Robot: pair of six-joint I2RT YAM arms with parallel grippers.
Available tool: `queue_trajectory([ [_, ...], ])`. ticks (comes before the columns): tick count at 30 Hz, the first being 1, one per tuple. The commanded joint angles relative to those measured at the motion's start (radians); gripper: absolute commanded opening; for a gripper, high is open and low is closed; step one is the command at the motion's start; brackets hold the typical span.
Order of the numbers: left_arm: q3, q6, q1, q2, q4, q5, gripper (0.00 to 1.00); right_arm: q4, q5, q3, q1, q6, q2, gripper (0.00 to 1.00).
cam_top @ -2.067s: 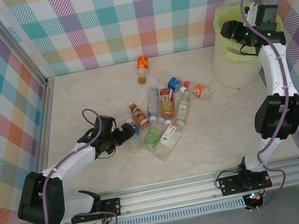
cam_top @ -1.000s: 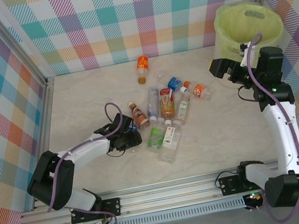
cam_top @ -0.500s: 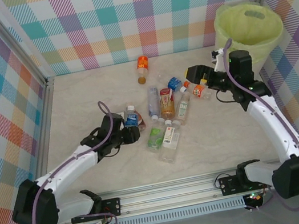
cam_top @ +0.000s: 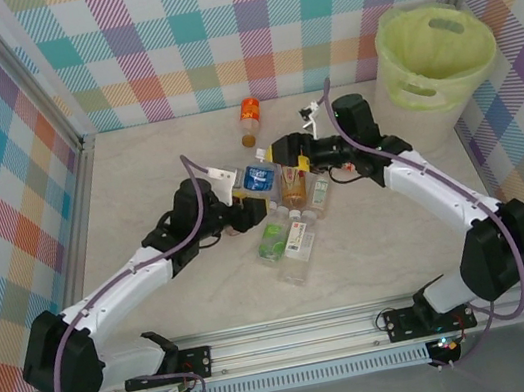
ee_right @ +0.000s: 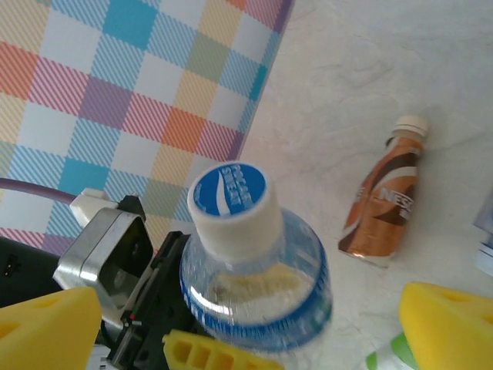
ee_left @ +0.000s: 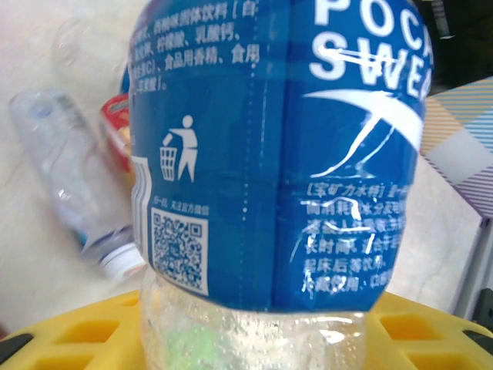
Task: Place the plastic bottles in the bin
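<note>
Brought the right gripper (cam_top: 281, 157) away from the bin (cam_top: 420, 112) and well out to its left-arm side since two seconds ago. Raised the blue-labelled bottle (cam_top: 259, 176) off the table in the left gripper (cam_top: 246, 191) over the same stretch.

Leaves the bin upright on the right arm's side, apart from both arms. Leaves the loose bottles (cam_top: 291, 231) in a cluster on the table, well apart from the bin and just nearer the arm bases than the raised one. Has an orange-labelled bottle (cam_top: 249, 117) lying alone farther back and a brown-labelled bottle (ee_right: 383, 208) lying flat on the table.

Clamps the left gripper's yellow pads on the base end of the blue-labelled bottle. Holds the right gripper's pads wide apart, one on each side of that bottle, touching nothing as far as can be seen. Points the white-and-blue cap (ee_right: 229, 196) up at the right wrist, so the long axis runs roughly along the right gripper's reach.

Looks like a hand-over: puts the right arm nearer the bin, and probably calls for closing below the cap before the left gripper lets go.
</note>
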Motion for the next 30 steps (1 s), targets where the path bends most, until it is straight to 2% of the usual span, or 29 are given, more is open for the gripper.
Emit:
queue_trajectory([
  [1,0.042,0.061,-0.019,0.006,0.06,0.052,0.46,0.047,0.003,0.067,0.011,0.022,0.037,0.94],
  [5,0.049,0.07,-0.021,0.005,0.046,0.057,0.46,0.032,0.054,0.101,0.026,-0.013,0.049,0.81],
  [9,0.051,0.063,-0.024,0.007,0.044,0.066,0.46,0.033,0.085,0.11,0.032,-0.034,0.055,0.6],
  [15,0.077,0.041,-0.026,0.034,0.036,0.064,0.47,0.03,0.061,0.102,0.042,-0.056,0.052,0.5],
  [22,0.09,0.016,-0.026,0.047,0.018,0.036,0.5,0.0,0.097,0.103,0.051,-0.094,0.036,0.29],
  [26,0.097,-0.024,-0.026,0.058,0.0,0.004,0.63,-0.024,0.139,0.113,0.051,-0.123,0.021,0.19],
  [30,0.064,-0.085,-0.025,0.023,0.031,-0.063,0.88,-0.097,0.224,0.144,0.041,-0.198,-0.007,0.11],
])
